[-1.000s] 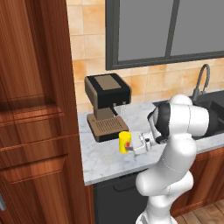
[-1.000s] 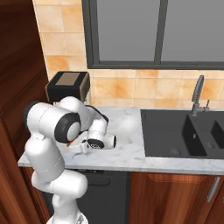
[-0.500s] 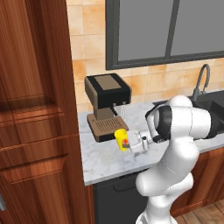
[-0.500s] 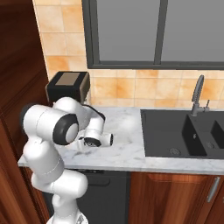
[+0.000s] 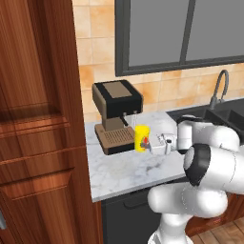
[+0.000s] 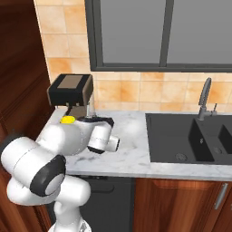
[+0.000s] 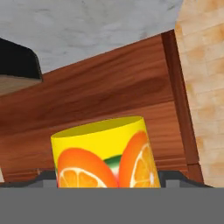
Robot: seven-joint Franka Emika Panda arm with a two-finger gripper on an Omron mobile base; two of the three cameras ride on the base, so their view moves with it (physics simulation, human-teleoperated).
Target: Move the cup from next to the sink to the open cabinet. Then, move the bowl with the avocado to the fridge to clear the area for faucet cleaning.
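The yellow cup (image 5: 140, 133) with orange-slice print hangs just above the marble counter (image 5: 128, 171), in front of the coffee machine. My gripper (image 5: 145, 142) is shut on the cup from its right side. In the hand view the cup (image 7: 103, 153) sits upright between the two dark fingertips (image 7: 43, 178), with wood panelling behind it. From the right base view only the cup's yellow rim (image 6: 68, 119) peeks over my arm. The black sink (image 6: 190, 136) and its grey faucet (image 6: 205, 97) lie to the right. Bowl, avocado and fridge are out of view.
A brown and black coffee machine (image 5: 114, 114) stands against the tiled wall right behind the cup. A tall reddish-brown wooden panel (image 5: 38, 119) rises at the counter's left end. Low wooden cabinets (image 6: 181, 199) sit under the sink. A dark window (image 6: 163, 31) is above.
The jaws have closed on the cup. The cup has risen off the counter and shifted right, toward the front of the coffee machine.
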